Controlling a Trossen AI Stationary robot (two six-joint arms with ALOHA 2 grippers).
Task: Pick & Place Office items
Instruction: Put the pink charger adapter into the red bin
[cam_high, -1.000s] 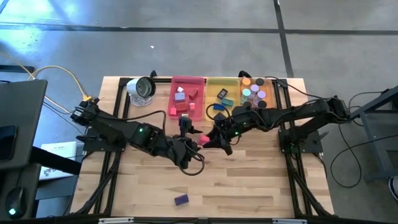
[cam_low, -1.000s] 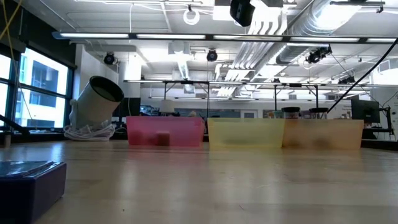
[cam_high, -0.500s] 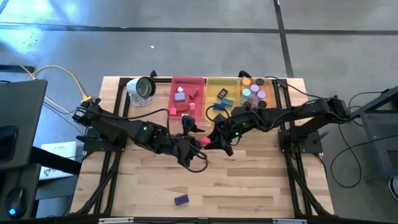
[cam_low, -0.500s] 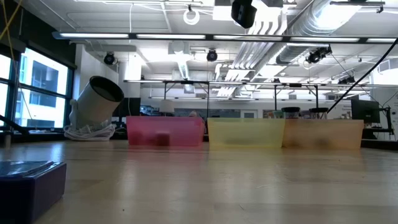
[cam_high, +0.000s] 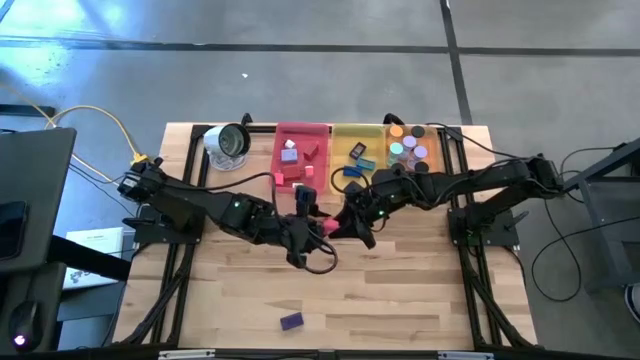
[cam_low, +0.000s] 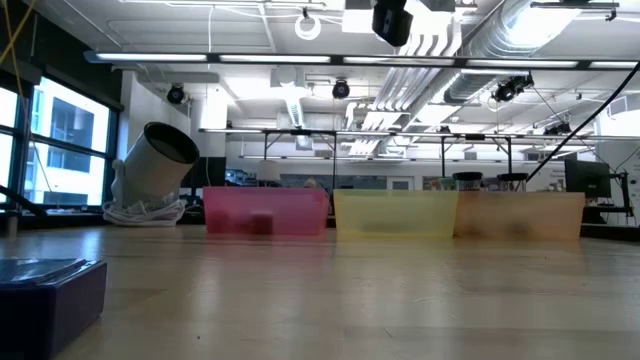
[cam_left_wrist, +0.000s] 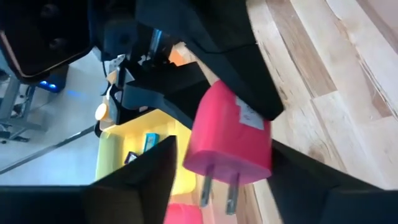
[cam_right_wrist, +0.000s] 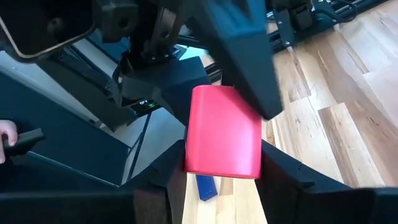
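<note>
Wooden table (cam_high: 400, 290) is spanned by both arms, which meet at its centre. Three trays sit along the far edge: pink tray (cam_high: 302, 130), yellow tray (cam_high: 352, 131), orange tray (cam_high: 428, 132), with small office items (cam_high: 408, 150) inside. Silver-and-white round object (cam_high: 229, 143) lies left of the pink tray. Right gripper (cam_high: 335, 224) is clamped on a pink plug block (cam_left_wrist: 229, 134), prongs exposed. Left gripper (cam_high: 314, 222) is just beside it, fingers apart around the block; contact cannot be told. Purple block (cam_high: 291, 321) lies alone near the front edge.
</note>
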